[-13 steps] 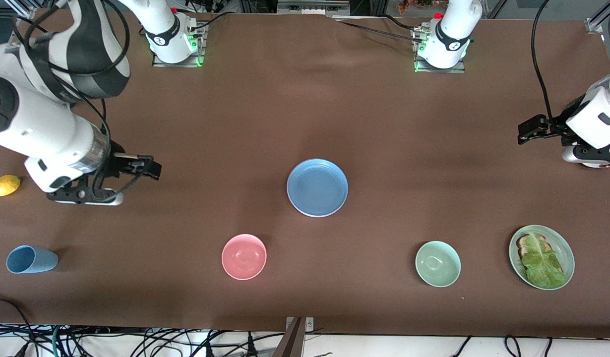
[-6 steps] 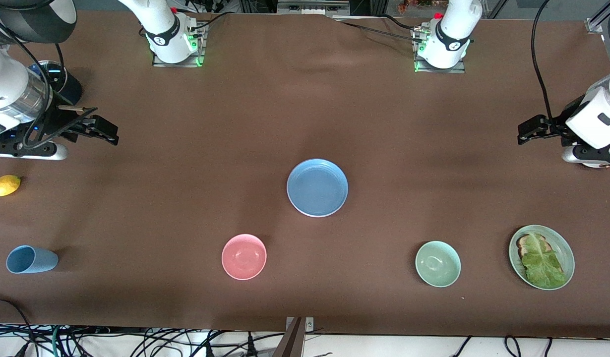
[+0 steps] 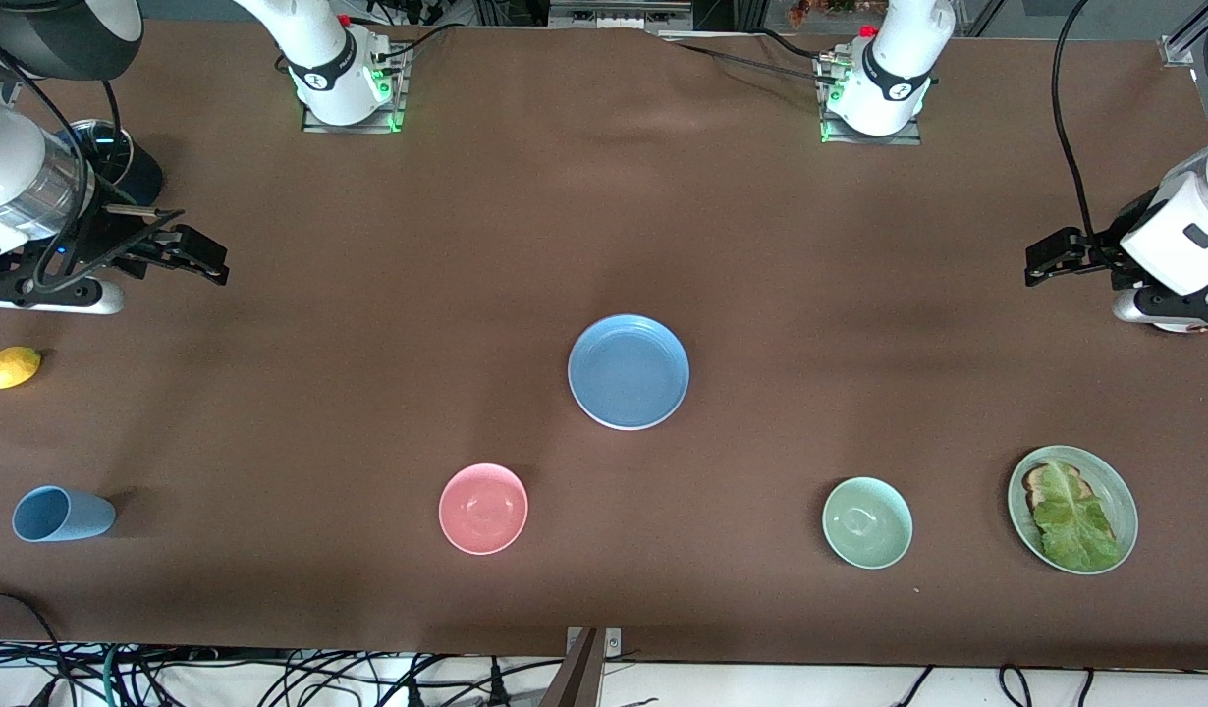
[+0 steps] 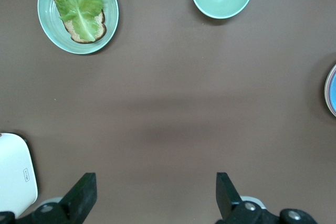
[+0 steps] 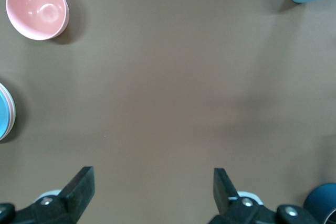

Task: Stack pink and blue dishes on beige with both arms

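The dusty blue plate (image 3: 629, 371) lies at the table's middle, on top of a stack. Along its edge in the left wrist view, a pink rim (image 4: 328, 90) and a pale outer one show under it. The front view shows only a thin pale rim (image 3: 619, 427) below it, so the pink and beige plates are mostly hidden. My right gripper (image 3: 199, 259) hangs open and empty over bare cloth at the right arm's end, its fingers (image 5: 79, 184) wide apart. My left gripper (image 3: 1048, 257) hangs open and empty over the left arm's end (image 4: 155, 195).
A deep pink bowl (image 3: 483, 508), a pale green bowl (image 3: 867, 522) and a green plate with lettuce (image 3: 1072, 509) sit nearer the camera. A blue cup (image 3: 62, 514) stands upright and a lemon (image 3: 10, 366) sits at the right arm's end.
My right arm has swung away from the middle, back toward its own end of the table, then nearly stopped. The left arm and the dishes have not moved.
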`<control>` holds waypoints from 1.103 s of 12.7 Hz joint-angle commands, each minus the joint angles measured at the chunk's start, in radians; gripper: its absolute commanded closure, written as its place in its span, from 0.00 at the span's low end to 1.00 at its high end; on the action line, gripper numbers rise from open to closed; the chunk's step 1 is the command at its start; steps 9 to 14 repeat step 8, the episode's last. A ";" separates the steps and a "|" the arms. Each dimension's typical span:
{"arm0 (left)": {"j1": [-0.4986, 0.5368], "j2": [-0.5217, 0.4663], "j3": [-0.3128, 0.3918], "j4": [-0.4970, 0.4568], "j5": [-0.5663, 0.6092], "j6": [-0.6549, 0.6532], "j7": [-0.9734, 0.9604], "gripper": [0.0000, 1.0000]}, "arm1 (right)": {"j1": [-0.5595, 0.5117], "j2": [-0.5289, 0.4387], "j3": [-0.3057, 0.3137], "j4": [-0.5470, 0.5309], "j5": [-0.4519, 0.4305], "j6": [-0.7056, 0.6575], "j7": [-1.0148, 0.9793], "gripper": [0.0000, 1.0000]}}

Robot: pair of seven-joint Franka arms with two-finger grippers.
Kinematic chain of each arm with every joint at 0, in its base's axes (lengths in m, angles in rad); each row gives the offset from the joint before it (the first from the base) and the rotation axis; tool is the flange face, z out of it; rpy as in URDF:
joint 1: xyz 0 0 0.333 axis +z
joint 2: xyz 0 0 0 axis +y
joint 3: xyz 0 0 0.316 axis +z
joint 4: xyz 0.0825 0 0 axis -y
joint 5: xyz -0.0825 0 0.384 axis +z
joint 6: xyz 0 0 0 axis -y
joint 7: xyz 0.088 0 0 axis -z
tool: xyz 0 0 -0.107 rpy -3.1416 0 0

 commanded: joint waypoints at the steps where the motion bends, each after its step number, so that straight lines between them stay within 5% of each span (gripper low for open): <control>1: -0.005 -0.010 0.005 -0.008 -0.004 0.005 0.008 0.00 | 0.005 -0.005 -0.005 0.016 0.013 -0.018 -0.012 0.00; 14: -0.005 -0.010 0.005 -0.008 -0.002 0.007 0.009 0.00 | 0.008 -0.003 -0.002 0.072 0.017 -0.021 -0.032 0.00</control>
